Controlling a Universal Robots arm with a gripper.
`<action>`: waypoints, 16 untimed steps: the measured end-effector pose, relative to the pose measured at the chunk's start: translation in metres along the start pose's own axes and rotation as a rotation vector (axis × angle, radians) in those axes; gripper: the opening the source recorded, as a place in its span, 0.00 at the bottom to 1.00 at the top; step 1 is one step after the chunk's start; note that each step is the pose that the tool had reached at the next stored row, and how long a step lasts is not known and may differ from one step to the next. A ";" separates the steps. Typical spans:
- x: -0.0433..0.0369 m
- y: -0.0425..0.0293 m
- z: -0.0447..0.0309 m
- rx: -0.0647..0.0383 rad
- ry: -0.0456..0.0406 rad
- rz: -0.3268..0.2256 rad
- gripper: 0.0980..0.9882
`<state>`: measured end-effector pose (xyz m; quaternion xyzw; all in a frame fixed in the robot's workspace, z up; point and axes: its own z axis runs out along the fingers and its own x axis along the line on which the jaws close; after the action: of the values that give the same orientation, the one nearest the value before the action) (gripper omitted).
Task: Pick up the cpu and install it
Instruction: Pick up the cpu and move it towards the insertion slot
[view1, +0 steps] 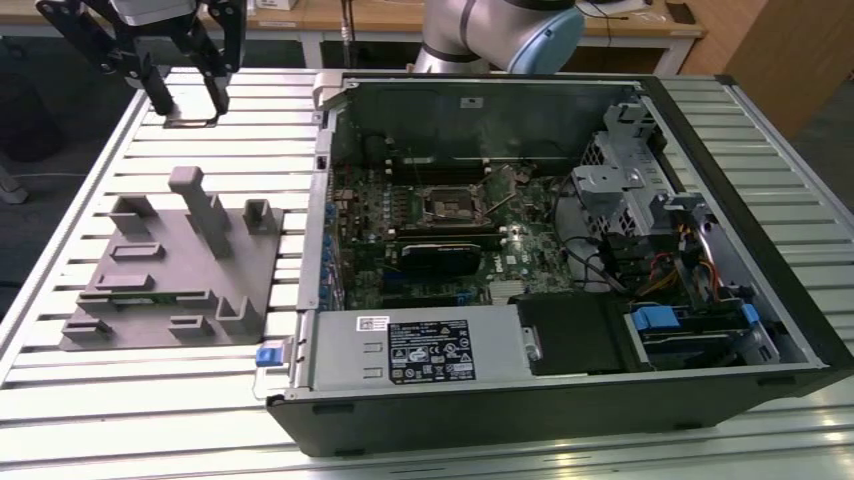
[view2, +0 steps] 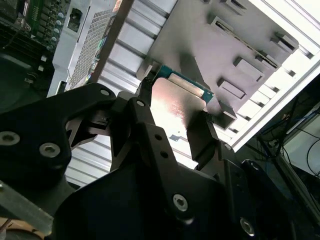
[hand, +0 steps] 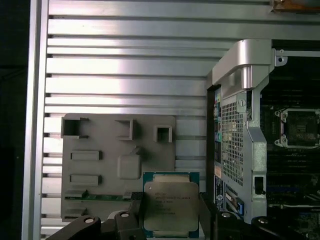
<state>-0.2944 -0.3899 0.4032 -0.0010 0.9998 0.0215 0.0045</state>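
The hand (view1: 191, 112) is hanging over the far corner of the slatted table (view1: 80, 400), at the exterior view's left, and it is gripping the cpu (view1: 191, 121) by two opposite edges. From this side the chip is showing as a thin flat sliver, lying level between the two black fingers.

In the first wrist view the cpu (hand: 171, 204) is showing its pale silvery face with a green border around it, and a dark finger (hand: 134, 216) is pressing in on each side. In the second wrist view the cpu (view2: 175, 102) is being seen from above, clear of the table, with the fingers (view2: 202, 137) clamping its edges.

Below the hand, the grey fixture (view1: 160, 290) is lying flat on the table, and a narrow green strip (hand: 97, 196) is sitting in one of its slots. Just beside the fixture, toward the exterior view's right, the open computer case (view1: 561, 420) is lying on its side with the motherboard (view1: 387, 200) facing up. The square metal-framed socket (view1: 447, 205) is sitting near the middle of the board, well apart from the hand and the chip.
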 end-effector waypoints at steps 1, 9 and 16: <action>-0.0018 0.0000 0.0000 0.000 0.0000 0.000 0.49; -0.0126 0.0000 0.0002 0.000 -0.0001 0.000 0.49; -0.0208 0.0000 0.0002 0.000 0.0000 0.000 0.49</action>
<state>-0.2736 -0.3899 0.4031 -0.0009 0.9998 0.0216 0.0045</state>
